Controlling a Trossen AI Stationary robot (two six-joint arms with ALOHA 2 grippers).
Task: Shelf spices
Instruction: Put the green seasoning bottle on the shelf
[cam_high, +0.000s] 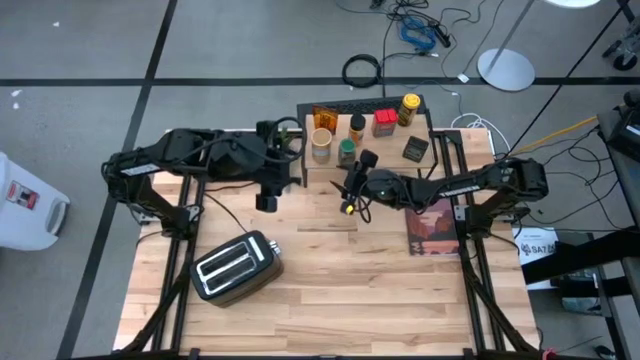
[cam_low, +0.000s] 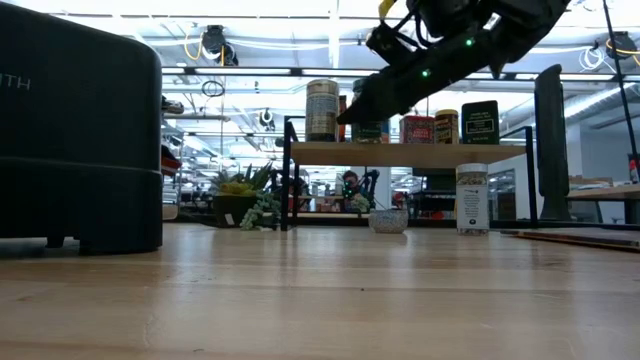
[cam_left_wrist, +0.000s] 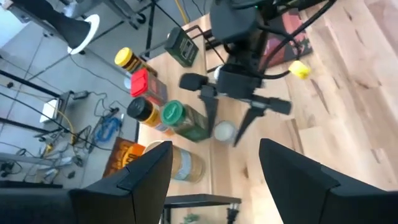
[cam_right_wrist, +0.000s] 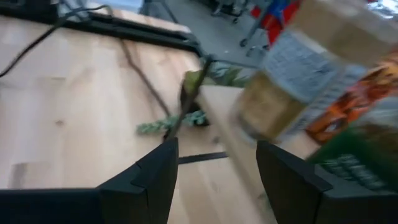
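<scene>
Overhead, half-open right pincer by round glass jars on rectangular pale-wood shelf.

Spice jars upright atop shelf

Seven spices, one shelf
</scene>
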